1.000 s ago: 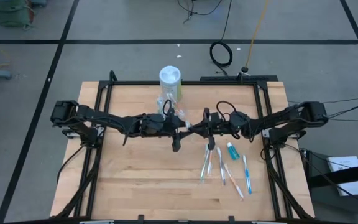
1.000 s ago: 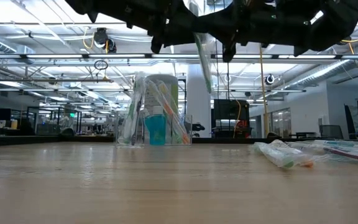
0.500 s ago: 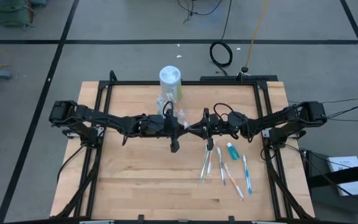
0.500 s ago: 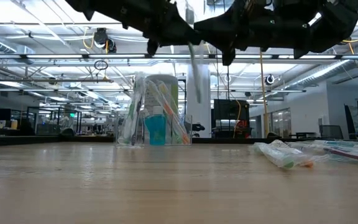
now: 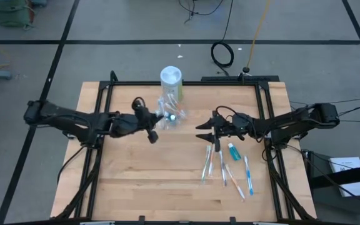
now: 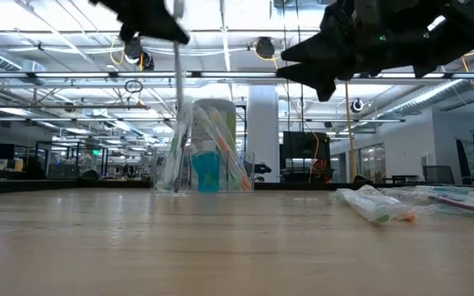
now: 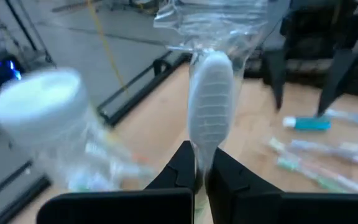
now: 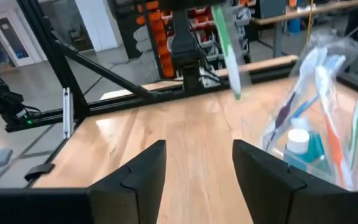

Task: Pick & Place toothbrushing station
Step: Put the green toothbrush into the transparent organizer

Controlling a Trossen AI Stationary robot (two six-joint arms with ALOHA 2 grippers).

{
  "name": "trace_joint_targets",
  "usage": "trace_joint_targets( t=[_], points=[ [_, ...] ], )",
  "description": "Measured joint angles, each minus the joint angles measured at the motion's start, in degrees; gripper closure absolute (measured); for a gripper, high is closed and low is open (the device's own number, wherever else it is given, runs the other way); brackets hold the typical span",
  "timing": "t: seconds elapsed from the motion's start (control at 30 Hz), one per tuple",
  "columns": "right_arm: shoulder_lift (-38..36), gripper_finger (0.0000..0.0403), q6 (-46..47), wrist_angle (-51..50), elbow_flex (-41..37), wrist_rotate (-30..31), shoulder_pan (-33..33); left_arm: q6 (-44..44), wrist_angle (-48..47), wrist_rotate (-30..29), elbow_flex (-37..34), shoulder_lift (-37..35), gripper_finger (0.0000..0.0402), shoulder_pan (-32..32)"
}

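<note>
The toothbrushing station (image 5: 167, 107) is a clear holder with brushes and a white-capped blue bottle, standing on the table in front of a white-topped canister (image 5: 171, 77); it also shows in the low view (image 6: 206, 168) and the right wrist view (image 8: 319, 124). My left gripper (image 5: 153, 134) hovers just left of it, shut on a plastic-wrapped toothbrush (image 7: 210, 106). My right gripper (image 5: 200, 132) hangs open to the holder's right, with nothing between its fingers (image 8: 197, 158). My left gripper pinches one end of the wrapped toothbrush (image 7: 206, 138) between its two fingertips. The brush reaches out beyond the fingers, its loose clear wrapper (image 7: 219, 18) at the other end. In the low view the toothbrush (image 6: 176, 57) stands nearly upright, well clear of the table.
Several more wrapped toothbrushes (image 5: 225, 170) and a small teal tube (image 5: 232, 150) lie on the table's right half, below my right gripper. Black frame rails (image 5: 99, 112) run along the table's left, right and far sides. Bare wood lies toward the near left.
The toothbrush has passed from my right gripper to my left. My left gripper shut on it, then drew back toward the table's left edge and a little up, carrying it. My right gripper opened, let go and eased back toward the right.
</note>
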Motion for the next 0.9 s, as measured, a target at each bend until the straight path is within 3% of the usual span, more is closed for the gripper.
trace_joint_targets(
  t=[0.23,0.37,0.6,0.9],
  points=[
    [0.0,0.0223,1.9,-0.3,-0.5,-0.1,0.0,-2.1,11.2,0.1,-13.8,-3.5,0.0394,5.3],
    [0.0,0.0228,4.7,-0.8,-0.5,-0.2,0.0,-1.1,18.4,1.8,-18.0,-3.6,0.0393,8.7],
    [0.0,0.0228,4.6,-11.4,-0.4,-0.7,0.2,-9.5,15.8,12.0,-21.7,-3.5,0.0383,12.9],
    [0.0,0.0236,15.1,-34.0,-0.4,0.0,1.6,-13.8,10.3,13.4,-22.2,-2.5,0.0365,14.8]
  ],
)
